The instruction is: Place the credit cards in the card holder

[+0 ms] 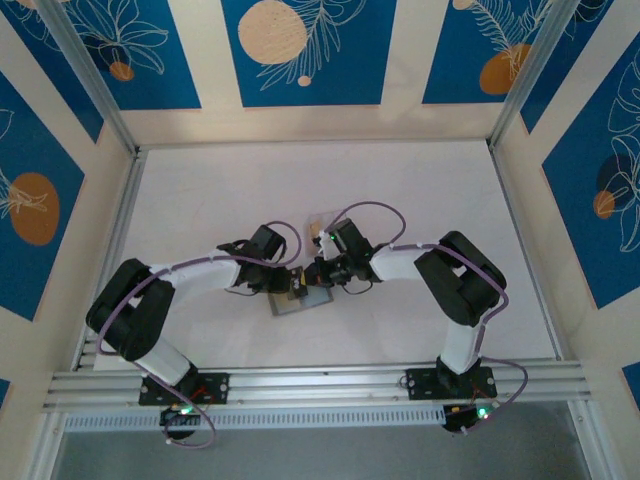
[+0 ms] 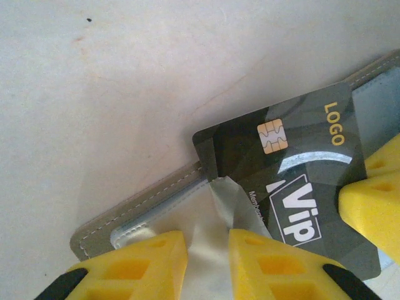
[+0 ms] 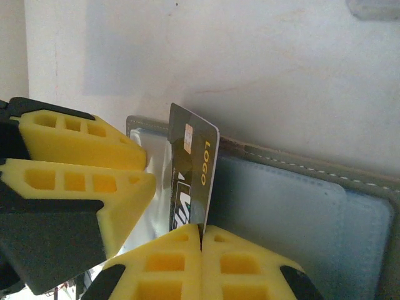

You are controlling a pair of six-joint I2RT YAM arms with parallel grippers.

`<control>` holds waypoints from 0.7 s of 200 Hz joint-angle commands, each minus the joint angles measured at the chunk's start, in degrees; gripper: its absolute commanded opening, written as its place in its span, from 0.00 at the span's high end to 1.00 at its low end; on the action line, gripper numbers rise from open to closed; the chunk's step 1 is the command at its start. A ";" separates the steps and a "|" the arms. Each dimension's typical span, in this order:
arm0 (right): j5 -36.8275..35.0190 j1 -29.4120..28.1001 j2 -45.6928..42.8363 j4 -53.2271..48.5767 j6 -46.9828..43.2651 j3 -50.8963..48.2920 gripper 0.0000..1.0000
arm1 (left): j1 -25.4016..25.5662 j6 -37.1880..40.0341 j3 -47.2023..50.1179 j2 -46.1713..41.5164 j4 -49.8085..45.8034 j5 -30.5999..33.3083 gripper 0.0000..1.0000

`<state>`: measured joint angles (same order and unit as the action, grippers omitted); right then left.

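Observation:
The card holder (image 1: 303, 302) lies open between the arms, its grey stitched edge (image 2: 144, 200) and pale-blue inside (image 3: 294, 212) showing. My left gripper (image 2: 208, 256) pinches a raised fold of the holder's clear pocket film, lifting it. My right gripper (image 3: 202, 240) is shut on the bottom edge of a black credit card (image 3: 194, 169) printed "LOGO" and "VIP". The card (image 2: 300, 169) is held at a slant, its upper end at the pocket mouth beside the lifted film. The two grippers nearly touch over the holder (image 1: 300, 282). A tan card (image 1: 322, 222) lies a little farther back.
The white table (image 1: 200, 190) runs wide to the left, right and back of the holder. Patterned blue walls and metal posts (image 1: 100, 90) enclose the table. A pale object's edge (image 3: 375, 7) sits beyond the holder.

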<state>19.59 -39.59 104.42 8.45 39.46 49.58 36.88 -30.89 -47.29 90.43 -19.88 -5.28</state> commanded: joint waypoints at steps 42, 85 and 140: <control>3.12 -1.45 2.01 -3.68 -2.06 -2.37 1.00 | 0.33 0.66 1.85 1.98 -1.66 1.86 0.74; 4.18 -1.78 2.27 -5.50 -3.47 -1.95 1.00 | 0.38 0.84 1.63 2.06 -1.57 1.50 0.74; 5.26 -2.15 5.61 -8.39 -5.01 2.77 1.00 | 0.38 0.54 0.55 -0.20 -1.41 -1.23 0.72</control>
<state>23.64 -40.07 106.61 5.30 37.04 50.37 36.88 -30.89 -47.29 90.45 -19.79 -5.52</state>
